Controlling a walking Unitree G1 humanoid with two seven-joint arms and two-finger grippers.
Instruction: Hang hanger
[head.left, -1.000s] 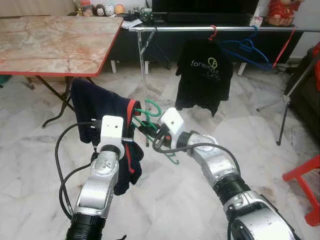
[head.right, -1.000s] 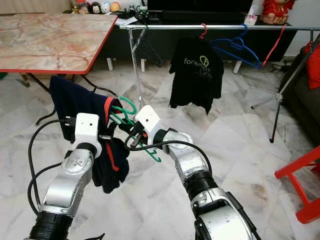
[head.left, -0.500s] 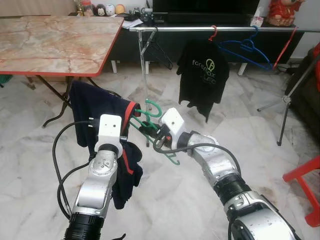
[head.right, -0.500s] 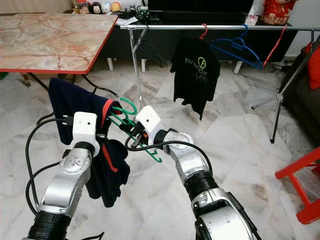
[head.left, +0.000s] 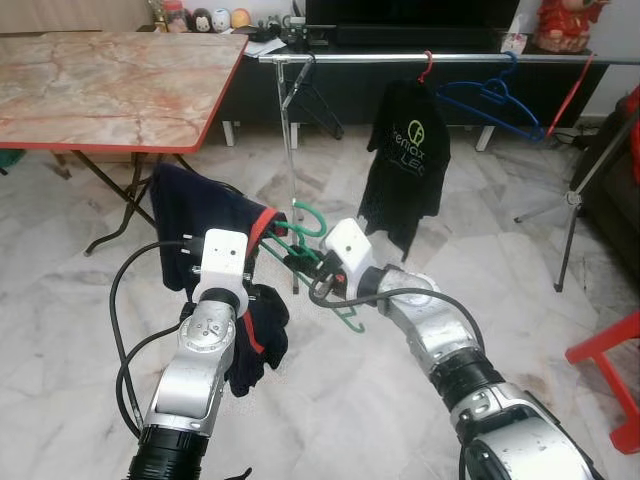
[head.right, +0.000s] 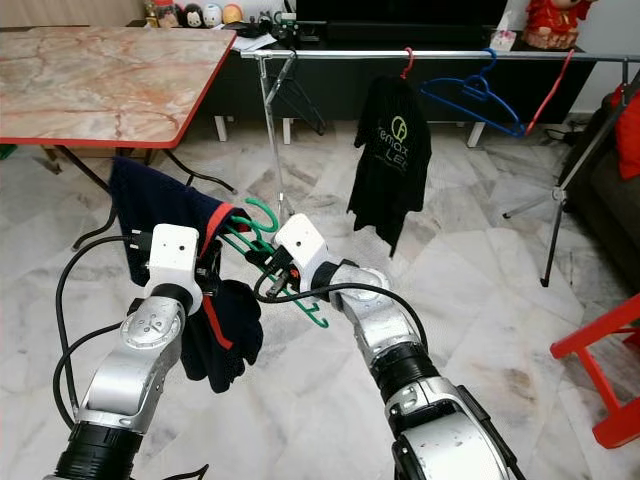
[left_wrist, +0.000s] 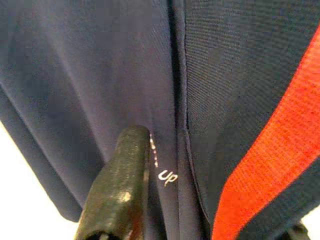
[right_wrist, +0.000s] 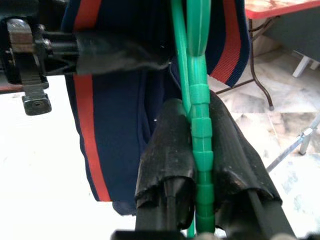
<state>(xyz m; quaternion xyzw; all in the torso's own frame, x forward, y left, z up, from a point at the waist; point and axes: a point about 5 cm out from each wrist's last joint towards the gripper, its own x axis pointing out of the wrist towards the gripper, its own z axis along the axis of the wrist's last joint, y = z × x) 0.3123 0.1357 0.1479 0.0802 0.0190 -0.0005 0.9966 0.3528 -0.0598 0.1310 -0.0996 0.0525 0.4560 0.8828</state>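
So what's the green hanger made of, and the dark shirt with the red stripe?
The green hanger looks like glossy moulded plastic, with ridged segments where the right gripper clamps it. The dark shirt seems a fine knit fabric, matte, probably sporty polyester; its weave shows up close.

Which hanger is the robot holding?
The green hanger, pinched in the right end effector. The red one and blue one hang on the rail.
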